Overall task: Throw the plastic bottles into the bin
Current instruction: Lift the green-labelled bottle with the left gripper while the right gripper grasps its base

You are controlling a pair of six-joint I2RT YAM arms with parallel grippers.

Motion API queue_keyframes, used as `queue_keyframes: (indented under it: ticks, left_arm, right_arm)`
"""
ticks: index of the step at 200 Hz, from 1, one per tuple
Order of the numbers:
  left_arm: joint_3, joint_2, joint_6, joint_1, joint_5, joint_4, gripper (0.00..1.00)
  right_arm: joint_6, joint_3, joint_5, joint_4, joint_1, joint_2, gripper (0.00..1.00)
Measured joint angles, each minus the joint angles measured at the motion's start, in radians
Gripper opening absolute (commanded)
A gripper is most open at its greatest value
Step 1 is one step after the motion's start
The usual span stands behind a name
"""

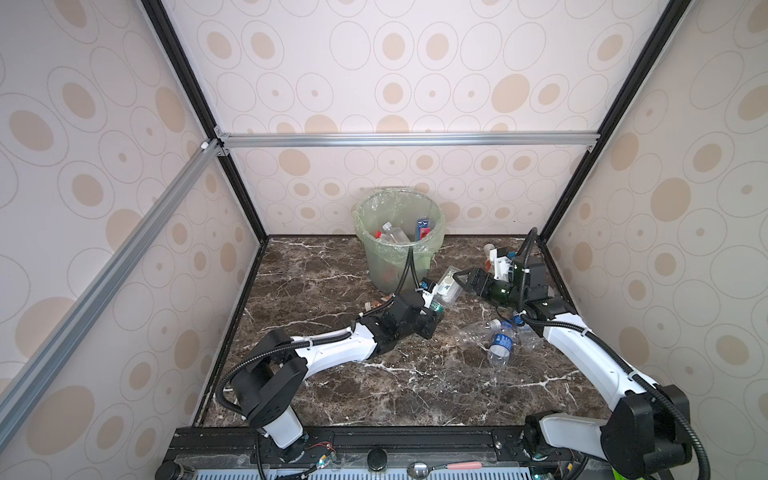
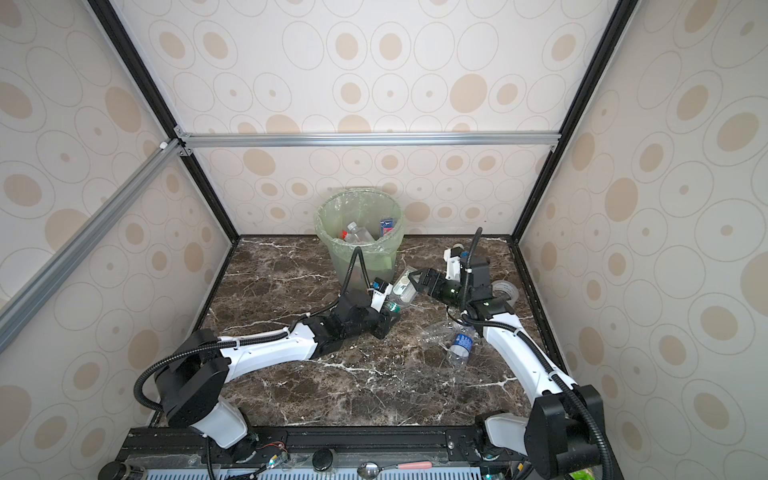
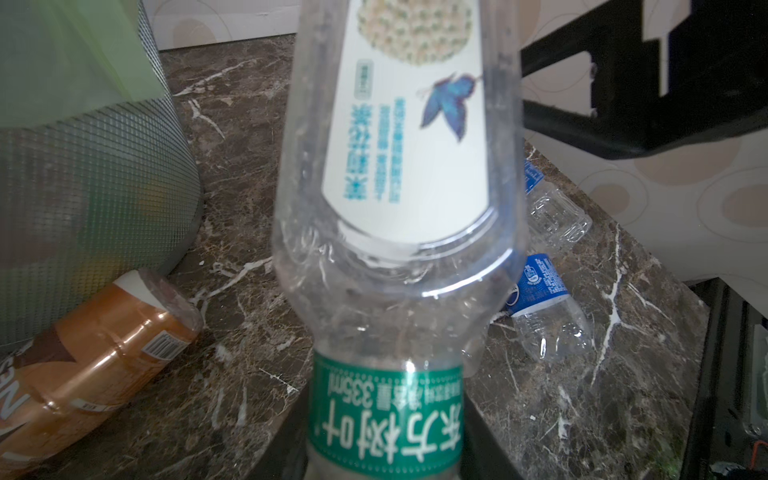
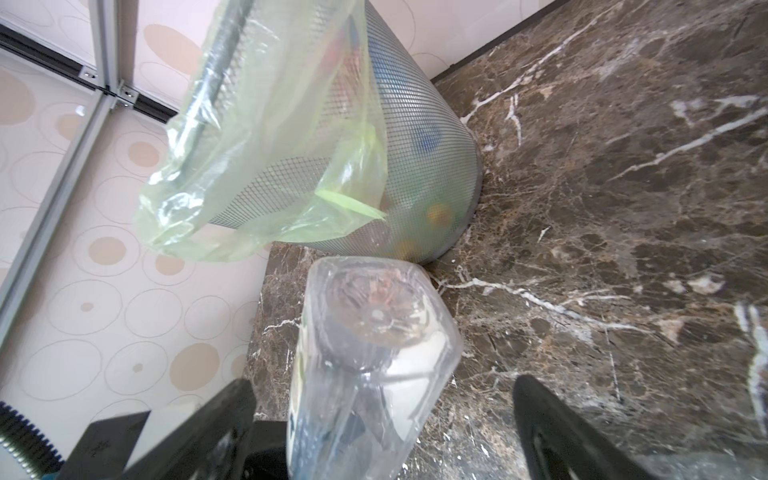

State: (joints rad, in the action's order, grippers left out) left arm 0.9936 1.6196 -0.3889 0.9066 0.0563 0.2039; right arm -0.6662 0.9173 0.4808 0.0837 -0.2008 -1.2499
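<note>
Held bottle: a clear bottle (image 3: 399, 199) with a white label and a green band round its neck. It lies aslant between the two arms, just in front of the bin, and looks lifted off the marble. Its neck points to the left arm and its base to the right arm.
Left gripper: the left gripper (image 1: 434, 311) is clamped tight on the green-banded neck, with a dark finger (image 3: 278, 451) on each side of it in the left wrist view.
Right gripper: the right gripper (image 1: 460, 282) has its jaws spread wide, straddling the bottle's base. In the right wrist view a gap shows on each side, so it grips nothing.
Bin: the bin (image 1: 376, 253) stands upright at the back middle of the table, close to the rear wall, with the pale green bag folded over its rim.
In the bin: several bottles already lie inside, among them a white-capped bottle (image 1: 390, 232) and a red cap.
Beside the bin: a brown-labelled bottle (image 3: 95, 357) lies on its side against the bin's foot, near the left arm.
Loose on the table: a blue-labelled bottle (image 1: 500, 343) lies among other clear ones beside the right forearm, well apart from the bin.
Tape: a roll of clear tape (image 2: 505, 291) sits behind the right arm, near the side wall.
Table: the table (image 1: 332, 374) is dark brown marble with white veins.
</note>
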Motion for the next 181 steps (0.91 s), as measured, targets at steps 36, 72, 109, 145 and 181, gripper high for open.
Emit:
queue_keyframes:
  ticks: [36, 72, 109, 145, 181]
  left_arm:
    - [-0.001, -0.039, 0.000, 0.018, 0.002, 0.021, 0.35]
    - [-0.004, -0.058, 0.000, 0.031, 0.001, 0.042, 0.38]
    - [-0.020, -0.058, -0.006, 0.032, -0.003, 0.042, 0.46]
    - [-0.020, -0.073, -0.001, 0.035, -0.026, 0.047, 0.69]
    - [-0.020, -0.123, 0.004, 0.036, -0.060, 0.042, 0.94]
  right_arm:
    - [-0.045, -0.005, 0.022, -0.062, -0.010, -0.014, 0.88]
    - [-0.071, -0.005, 0.035, -0.110, -0.041, -0.042, 0.75]
    - [-0.105, 0.013, 0.059, -0.130, -0.058, -0.049, 0.55]
    - [-0.076, 0.044, 0.006, -0.089, -0.055, -0.062, 0.46]
    - [-0.038, 0.126, -0.060, -0.037, -0.055, -0.087, 0.45]
